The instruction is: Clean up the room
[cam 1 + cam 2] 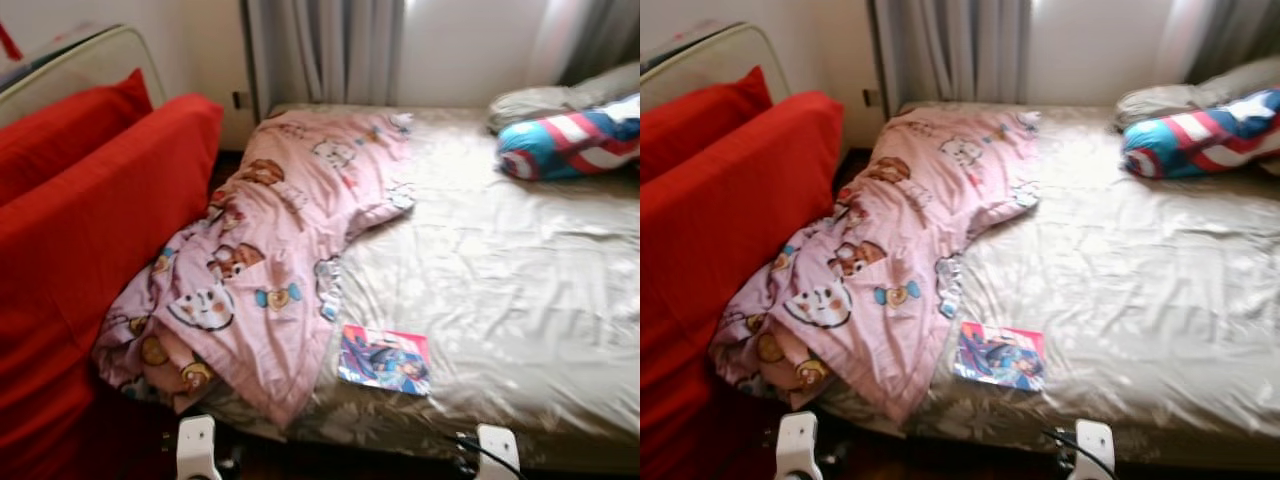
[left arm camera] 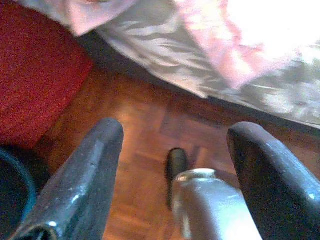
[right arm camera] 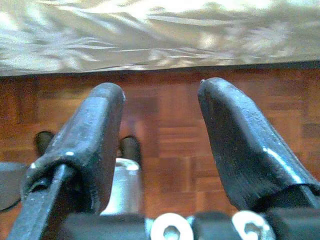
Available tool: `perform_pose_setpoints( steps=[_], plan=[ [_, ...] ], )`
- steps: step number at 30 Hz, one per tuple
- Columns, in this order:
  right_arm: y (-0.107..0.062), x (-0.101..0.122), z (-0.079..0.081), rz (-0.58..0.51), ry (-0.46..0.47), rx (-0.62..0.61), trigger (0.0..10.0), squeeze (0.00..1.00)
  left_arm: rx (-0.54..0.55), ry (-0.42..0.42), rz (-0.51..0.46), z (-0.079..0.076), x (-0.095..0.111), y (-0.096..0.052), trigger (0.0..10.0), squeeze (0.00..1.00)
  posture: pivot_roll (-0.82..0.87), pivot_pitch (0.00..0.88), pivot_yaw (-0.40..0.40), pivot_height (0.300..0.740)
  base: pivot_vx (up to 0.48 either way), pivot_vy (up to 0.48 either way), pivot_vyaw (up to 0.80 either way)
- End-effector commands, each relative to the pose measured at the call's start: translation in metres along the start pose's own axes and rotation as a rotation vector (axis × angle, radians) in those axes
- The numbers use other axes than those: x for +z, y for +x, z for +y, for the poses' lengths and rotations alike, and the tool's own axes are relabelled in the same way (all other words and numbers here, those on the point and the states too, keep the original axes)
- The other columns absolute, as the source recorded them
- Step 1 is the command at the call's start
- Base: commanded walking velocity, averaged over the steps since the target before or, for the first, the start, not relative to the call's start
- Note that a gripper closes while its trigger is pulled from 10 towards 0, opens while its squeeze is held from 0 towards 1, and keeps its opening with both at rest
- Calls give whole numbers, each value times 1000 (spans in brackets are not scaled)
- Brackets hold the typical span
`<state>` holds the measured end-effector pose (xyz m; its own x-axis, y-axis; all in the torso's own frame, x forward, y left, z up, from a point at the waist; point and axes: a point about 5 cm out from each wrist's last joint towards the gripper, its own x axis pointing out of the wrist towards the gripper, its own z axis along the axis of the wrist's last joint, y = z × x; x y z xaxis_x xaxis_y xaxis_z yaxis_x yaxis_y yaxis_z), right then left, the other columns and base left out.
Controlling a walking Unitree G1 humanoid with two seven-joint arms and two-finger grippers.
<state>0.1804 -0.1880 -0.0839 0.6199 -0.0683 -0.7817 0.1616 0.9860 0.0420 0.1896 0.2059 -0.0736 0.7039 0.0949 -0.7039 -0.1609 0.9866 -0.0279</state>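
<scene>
Near the foot edge of the bed (image 1: pixel 520 300), beside the rumpled pink blanket (image 1: pixel 270 260), lies a thin comic book (image 1: pixel 385 358); it looks light, slick and bendable, so I judge it best pinched at the free edge nearest the robot. Soft satin sheets under it will give and slide, with a red sofa (image 1: pixel 90 230) close alongside, a striped pillow (image 1: pixel 570 140) at the head and parquet floor (image 3: pixel 165 125) below. Both arms hang low over that floor, the left tool (image 2: pixel 172 145) and right tool (image 3: pixel 160 105) each spread open and empty
</scene>
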Motion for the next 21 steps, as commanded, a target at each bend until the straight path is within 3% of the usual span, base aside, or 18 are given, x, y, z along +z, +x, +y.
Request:
perform_pose_setpoints(
  steps=[1, 11, 21],
  plan=[
    [-2, -4, -8, 8, -2, -15, 10000, 0, -8, -5, -2, -4, 0, 0, 10000, 0, -54, 85, 12, 740, 0, 0, 0],
    [2, 12, 1, -41, -18, 15, 10000, 0, -17, -15, -17, -6, 1, 1, 10000, 0, -55, 88, 5, 740, 0, 0, 0],
    [3, 14, 4, -49, -21, 22, 10000, 0, -22, -21, -22, -7, 2, 1, 10000, 0, -57, 87, 0, 740, 0, 0, 0]
  ],
)
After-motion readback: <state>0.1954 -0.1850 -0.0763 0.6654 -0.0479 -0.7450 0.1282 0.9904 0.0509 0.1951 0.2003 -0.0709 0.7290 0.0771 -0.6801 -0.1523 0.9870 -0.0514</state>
